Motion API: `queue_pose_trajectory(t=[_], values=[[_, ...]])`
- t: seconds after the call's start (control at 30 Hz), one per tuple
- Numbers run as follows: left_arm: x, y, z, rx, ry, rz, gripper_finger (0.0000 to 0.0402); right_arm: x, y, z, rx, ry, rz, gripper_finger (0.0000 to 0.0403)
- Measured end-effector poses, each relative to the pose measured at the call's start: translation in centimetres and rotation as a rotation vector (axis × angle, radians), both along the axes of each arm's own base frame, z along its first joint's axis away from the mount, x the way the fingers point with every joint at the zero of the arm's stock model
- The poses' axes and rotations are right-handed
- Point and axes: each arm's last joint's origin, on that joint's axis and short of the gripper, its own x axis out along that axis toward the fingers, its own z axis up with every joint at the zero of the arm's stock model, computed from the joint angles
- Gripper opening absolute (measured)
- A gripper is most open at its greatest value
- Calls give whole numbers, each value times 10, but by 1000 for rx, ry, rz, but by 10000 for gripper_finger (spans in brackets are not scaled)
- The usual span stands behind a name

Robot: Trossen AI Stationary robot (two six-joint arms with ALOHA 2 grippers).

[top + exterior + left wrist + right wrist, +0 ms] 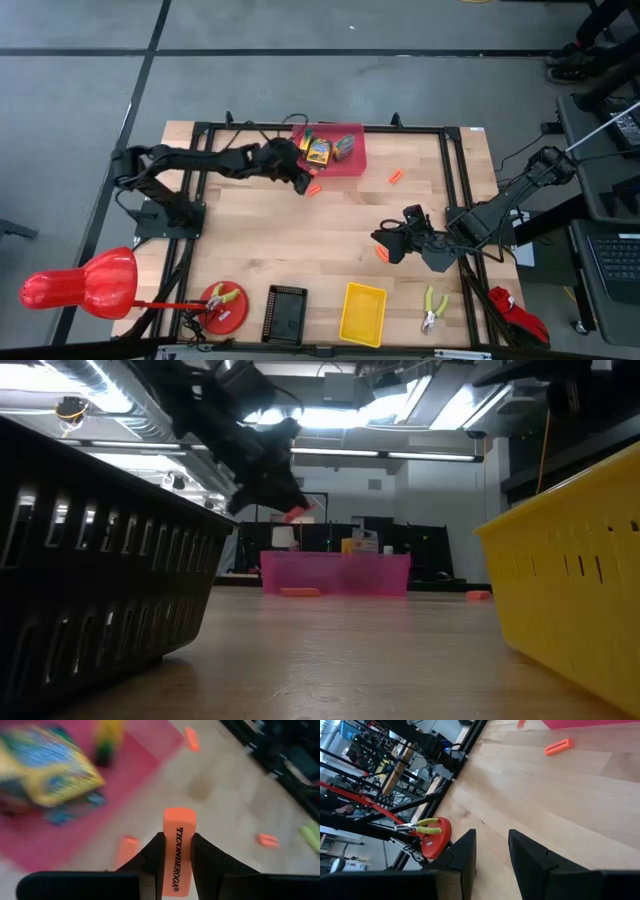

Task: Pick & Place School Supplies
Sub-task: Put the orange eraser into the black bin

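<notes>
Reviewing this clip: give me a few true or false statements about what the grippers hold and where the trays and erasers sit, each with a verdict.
1. The left gripper grips an orange eraser. True.
2. The right gripper holds a crayon box. False: nothing shows between its open fingers.
3. The crayon boxes lie in the pink tray. True.
4. The yellow bin holds an eraser. False: nothing shows inside it.
5. Pliers rest on the red dish. True.
6. The table has no loose erasers. False: one orange eraser lies right of the pink tray.
</notes>
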Motion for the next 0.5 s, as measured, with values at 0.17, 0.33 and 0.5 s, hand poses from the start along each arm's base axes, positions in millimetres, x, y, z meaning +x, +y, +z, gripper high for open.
queue_pose_trajectory(t=[0.17,0.33,0.5], values=[[21,-34,-5,-108,-35,-109,65,0,-1,0,5,-16,-30,117],[26,-95,-2,-223,-30,-230,65,0,-1,1,3,-31,-44,117],[17,-160,1,-310,-5,-317,65,1,0,2,10,-38,-43,117]])
